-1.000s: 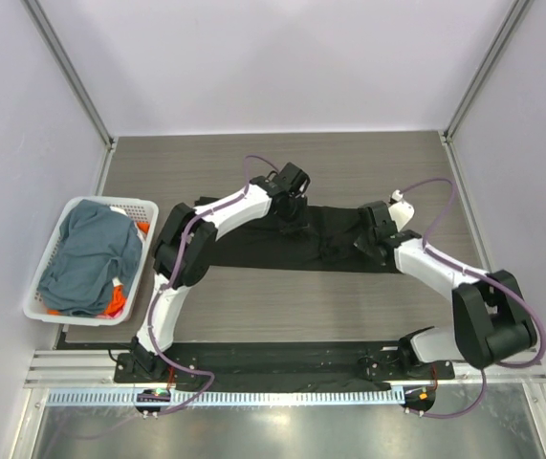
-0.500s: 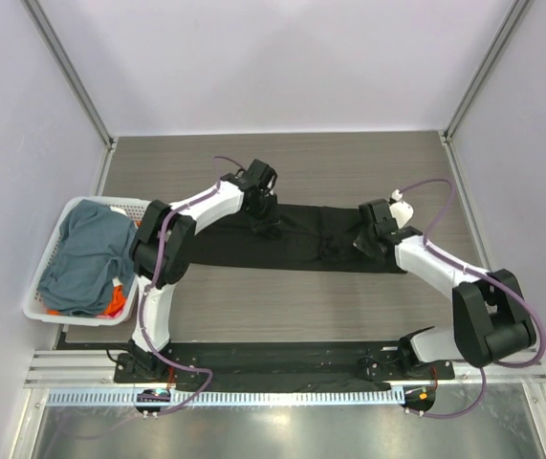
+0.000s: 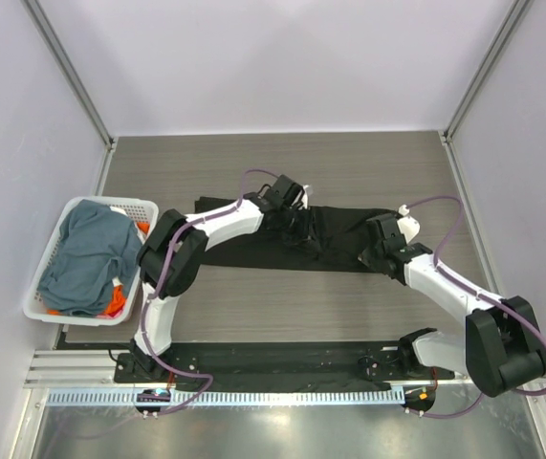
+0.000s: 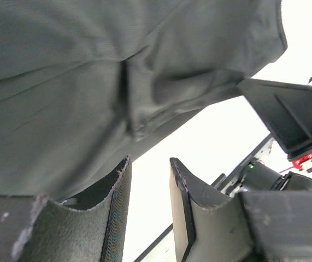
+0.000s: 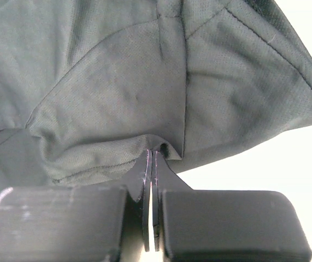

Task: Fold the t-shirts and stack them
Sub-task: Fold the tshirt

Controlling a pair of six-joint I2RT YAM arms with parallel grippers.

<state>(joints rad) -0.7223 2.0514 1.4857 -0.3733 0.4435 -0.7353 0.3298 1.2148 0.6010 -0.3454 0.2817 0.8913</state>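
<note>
Black shirt (image 3: 253, 251): mid-table, bunched into a crosswise strip.
Left gripper (image 4: 147, 164): jaws a little apart, nothing between them. Within the last second I swung it out toward the basket (image 3: 35, 308) and back over the shirt's middle.
Right gripper (image 5: 152, 155): pinched tight on a shirt fold, drawn slightly nearer.
Judgement: fold unfinished; left must regrip.
Grey shirt (image 3: 86, 253): in basket.

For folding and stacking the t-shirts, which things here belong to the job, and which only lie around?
Job: black t-shirt, blue-grey t-shirt, orange t-shirt, left gripper, right gripper, white basket, table.
Only lying about: nothing.
</note>
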